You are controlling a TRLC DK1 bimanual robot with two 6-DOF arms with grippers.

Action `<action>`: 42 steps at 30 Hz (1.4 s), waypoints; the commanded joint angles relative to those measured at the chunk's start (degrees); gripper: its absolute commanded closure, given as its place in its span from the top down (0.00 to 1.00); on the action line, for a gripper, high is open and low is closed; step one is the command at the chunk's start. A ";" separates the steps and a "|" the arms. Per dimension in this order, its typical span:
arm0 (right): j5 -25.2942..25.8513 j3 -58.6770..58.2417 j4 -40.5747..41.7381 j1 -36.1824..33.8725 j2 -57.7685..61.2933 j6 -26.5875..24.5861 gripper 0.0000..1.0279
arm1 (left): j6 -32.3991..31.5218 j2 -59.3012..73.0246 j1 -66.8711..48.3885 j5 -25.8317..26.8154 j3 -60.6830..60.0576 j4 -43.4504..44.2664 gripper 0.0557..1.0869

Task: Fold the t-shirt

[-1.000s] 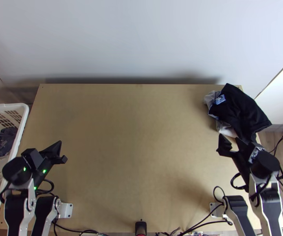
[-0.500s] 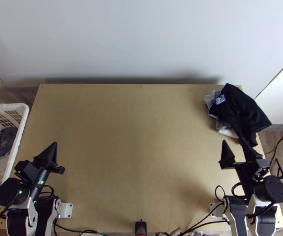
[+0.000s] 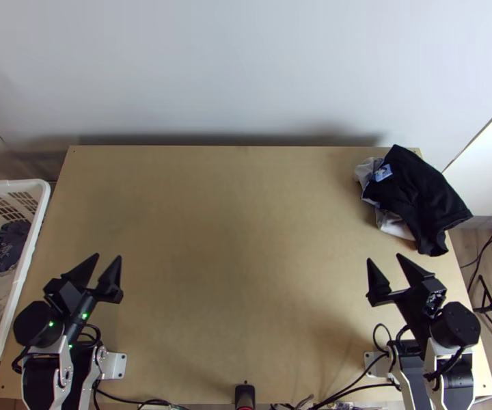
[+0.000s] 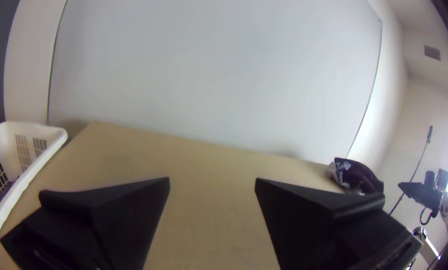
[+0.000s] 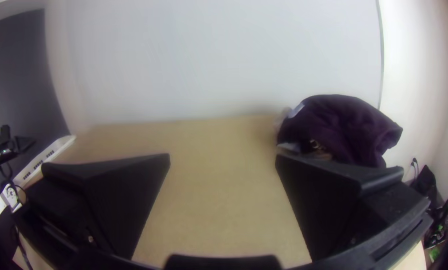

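With left hand and right hand spread, the bunched black cloth is best pinched at one edge — the pale cloth beneath left undisturbed.

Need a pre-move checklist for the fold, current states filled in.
1. Left wide-fingered black claw open, holding nothing: ok.
2. Right wide-fingered black claw open, holding nothing: ok.
3. Dark bunched cloth spread for folding: not ok, heaped at the light wooden table's far right corner.
4. Dark cloth separate from crumpled white cloth: not ok, lies over it.
5. Which cloth is the t-shirt: cannot tell.
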 commanded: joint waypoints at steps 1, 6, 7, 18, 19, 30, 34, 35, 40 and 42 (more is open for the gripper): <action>-0.07 -1.56 -0.72 2.20 -1.15 2.03 0.95 | 1.48 -0.01 -0.17 2.39 -3.00 -4.62 0.93; -0.07 -3.49 -0.81 1.58 -1.15 2.03 0.95 | -0.28 -0.01 0.27 2.48 -2.65 -8.05 0.94; -0.07 -4.28 -0.90 1.58 -1.15 2.30 0.95 | -1.07 -0.01 0.27 2.48 -2.56 -9.54 0.94; -0.07 -4.81 -1.51 1.58 -1.15 5.11 0.95 | -2.48 -0.01 0.54 2.31 -2.38 -12.35 0.95; -0.07 -4.81 -1.51 1.58 -1.15 5.11 0.95 | -2.57 -0.01 0.54 2.31 -2.38 -12.35 0.95; -0.07 -4.81 -1.51 1.58 -1.15 5.11 0.95 | -2.48 -0.01 0.54 2.31 -2.38 -12.35 0.95; -0.07 -4.81 -1.51 1.58 -1.15 5.11 0.95 | -2.57 -0.01 0.54 2.31 -2.38 -12.35 0.95; -0.07 -4.81 -1.51 1.58 -1.15 5.11 0.95 | -2.57 -0.01 0.54 2.31 -2.38 -12.35 0.95; -0.07 -4.81 -1.51 1.58 -1.15 5.11 0.95 | -2.48 -0.01 0.54 2.31 -2.38 -12.35 0.95; 0.01 -4.81 -1.51 1.58 -1.15 5.11 0.95 | -2.48 -0.01 0.54 2.31 -2.38 -12.35 0.95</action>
